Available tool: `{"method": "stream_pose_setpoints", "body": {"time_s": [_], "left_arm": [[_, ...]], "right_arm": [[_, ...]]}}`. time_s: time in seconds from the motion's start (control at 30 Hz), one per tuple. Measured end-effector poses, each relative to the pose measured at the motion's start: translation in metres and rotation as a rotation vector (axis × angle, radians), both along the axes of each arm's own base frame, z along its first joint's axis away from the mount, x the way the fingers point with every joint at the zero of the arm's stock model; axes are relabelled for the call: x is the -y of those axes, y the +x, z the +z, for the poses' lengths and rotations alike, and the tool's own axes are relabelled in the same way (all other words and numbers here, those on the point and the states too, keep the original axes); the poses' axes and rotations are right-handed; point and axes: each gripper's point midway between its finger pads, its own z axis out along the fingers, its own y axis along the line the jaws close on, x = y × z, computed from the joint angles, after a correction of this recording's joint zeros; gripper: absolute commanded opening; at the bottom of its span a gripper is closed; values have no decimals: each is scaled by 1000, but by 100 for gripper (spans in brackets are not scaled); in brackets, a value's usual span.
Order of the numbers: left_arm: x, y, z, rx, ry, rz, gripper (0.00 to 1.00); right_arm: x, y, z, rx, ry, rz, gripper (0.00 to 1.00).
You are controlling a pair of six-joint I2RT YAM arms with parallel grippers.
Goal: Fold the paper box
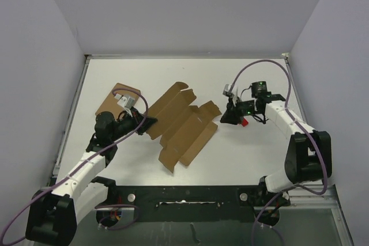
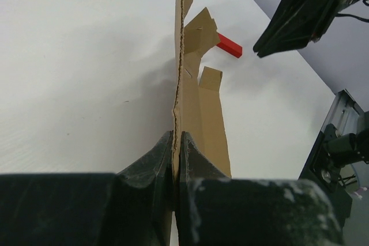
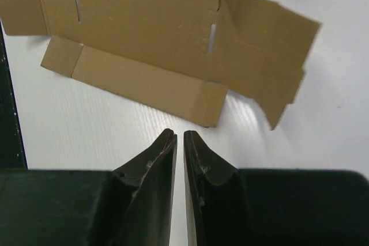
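Brown die-cut paper box (image 1: 183,124) lies unfolded at the centre of the white table (image 1: 144,73). At centre left, the left gripper (image 1: 151,123) pinches the sheet's left edge. Just right of the sheet, the right gripper (image 1: 228,118) has its jaws pressed almost together, holding nothing. A small red block (image 1: 244,123) lies beside it. A wider cardboard rectangle (image 1: 114,97) sits at upper left.

Top camera: fixed high behind the arm bases, looking down and forward, whole white table (image 1: 248,159) in frame. Left wrist camera: low, tight behind the left gripper (image 2: 176,137), sighting edge-on along the paper box (image 2: 209,125) toward the right gripper (image 2: 268,38). Right wrist camera: above its own fingers (image 3: 161,159), tilted down, close. All three share the box.
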Motion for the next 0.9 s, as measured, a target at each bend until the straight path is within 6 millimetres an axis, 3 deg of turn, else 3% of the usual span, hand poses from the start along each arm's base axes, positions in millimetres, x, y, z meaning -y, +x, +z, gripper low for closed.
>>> {"method": "stream_pose_setpoints", "body": {"time_s": [0.1, 0.23, 0.6, 0.9], "left_arm": [[-4, 3, -3, -18, 4, 27, 0], [-7, 5, -5, -32, 3, 47, 0], [-8, 5, -5, -42, -5, 51, 0], [-5, 5, -9, -74, -18, 43, 0]], "right_arm": [[-8, -8, -21, -27, -83, 44, 13], [1, -5, -43, -30, -210, 40, 12], [3, 12, -85, 13, -458, 25, 12], [0, 27, -105, 48, -565, -26, 12]]}}
